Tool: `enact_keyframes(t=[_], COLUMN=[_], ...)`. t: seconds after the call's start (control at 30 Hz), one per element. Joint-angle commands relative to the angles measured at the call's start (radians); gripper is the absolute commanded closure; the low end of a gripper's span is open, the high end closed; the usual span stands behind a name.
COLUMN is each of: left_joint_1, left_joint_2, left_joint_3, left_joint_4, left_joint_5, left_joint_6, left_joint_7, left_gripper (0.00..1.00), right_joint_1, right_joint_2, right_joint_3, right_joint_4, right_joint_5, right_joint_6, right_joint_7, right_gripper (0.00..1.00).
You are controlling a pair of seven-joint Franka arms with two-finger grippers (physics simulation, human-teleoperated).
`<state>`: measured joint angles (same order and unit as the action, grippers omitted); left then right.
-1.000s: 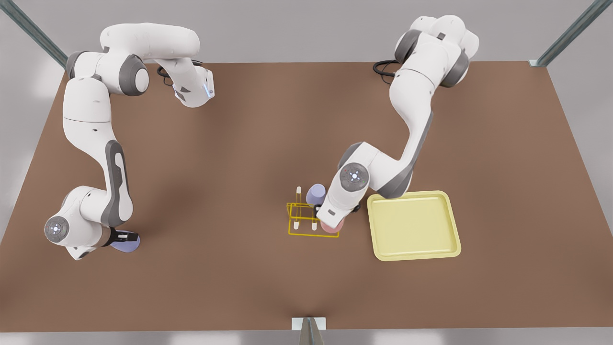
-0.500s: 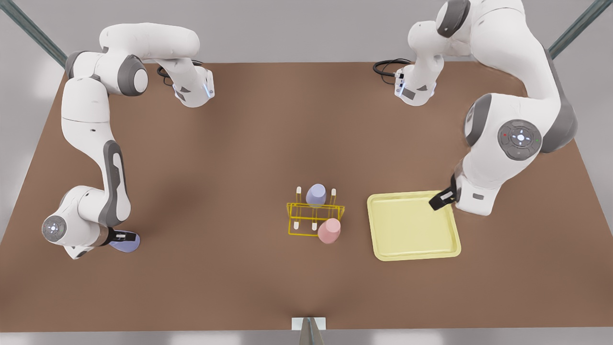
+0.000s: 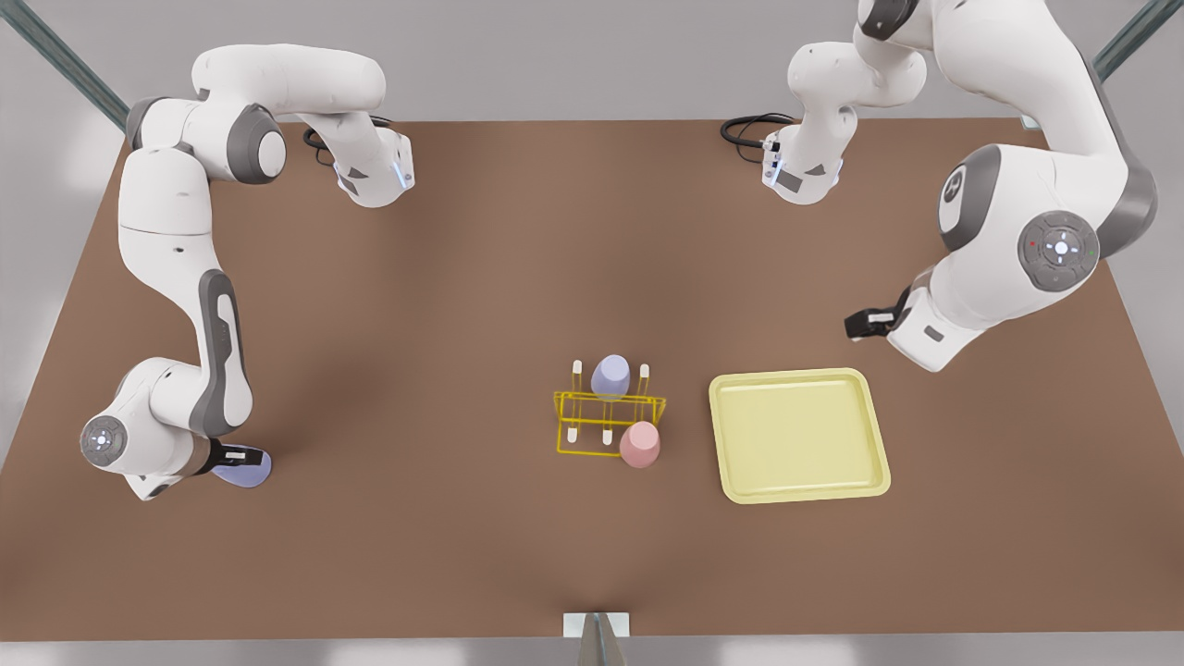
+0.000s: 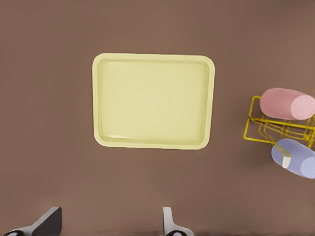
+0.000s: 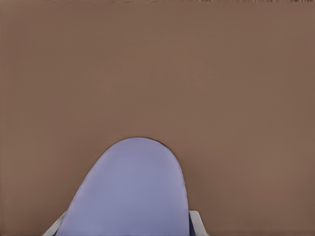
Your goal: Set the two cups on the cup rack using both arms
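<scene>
The brown table [image 3: 462,324] fills the front view, with grey walls behind it and slanted metal struts at the far corners. Two white arms reach over it. The one at the front view's right carries the left gripper [image 3: 865,322], hanging at about three o'clock from the table's middle, above bare table just beyond the far edge of the pale yellow tray [image 3: 797,435]. The left wrist view adds what the front one leaves unclear: that gripper's fingers [image 4: 172,223] stand wide apart with nothing between them, and the tray [image 4: 153,101] lies whole below.

The other arm, at the front view's left, has the right gripper [image 3: 242,455] low at about eight o'clock, closed on a lavender cup [image 3: 242,470] (its sides seen between the fingertips in the right wrist view [image 5: 130,191]).

The yellow rack [image 3: 606,421] stands near the middle, just beside the tray. A second lavender cup [image 3: 610,375] sits over a far peg and the pink cup [image 3: 639,444] over a near one, both well apart from either gripper.
</scene>
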<state>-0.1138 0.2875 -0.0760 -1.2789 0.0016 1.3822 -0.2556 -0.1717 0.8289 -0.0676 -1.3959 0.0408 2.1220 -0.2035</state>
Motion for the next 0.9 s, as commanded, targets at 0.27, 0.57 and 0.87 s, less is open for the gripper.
enact_keyframes(t=[0.27,0.57,0.87], left_joint_1=[-0.017,-0.04,-0.047], left_joint_2=[0.005,0.01,0.01], left_joint_3=[-0.007,-0.007,-0.008], left_joint_4=[0.007,0.009,0.026], left_joint_5=[-0.026,-0.025,-0.025], left_joint_6=[-0.022,-0.022,-0.023], left_joint_7=[0.314,0.25,0.246], left_gripper=[0.0,0.0,0.0], right_joint_1=[0.044,0.189,0.4], right_joint_2=[-0.063,-0.119,-0.137], right_joint_3=[0.031,0.032,0.031], right_joint_4=[0.005,0.021,0.132], right_joint_5=[0.033,0.126,0.217], right_joint_6=[-0.102,-0.129,-0.128], right_joint_7=[0.015,0.012,0.022], right_gripper=[0.21,0.2,0.2])
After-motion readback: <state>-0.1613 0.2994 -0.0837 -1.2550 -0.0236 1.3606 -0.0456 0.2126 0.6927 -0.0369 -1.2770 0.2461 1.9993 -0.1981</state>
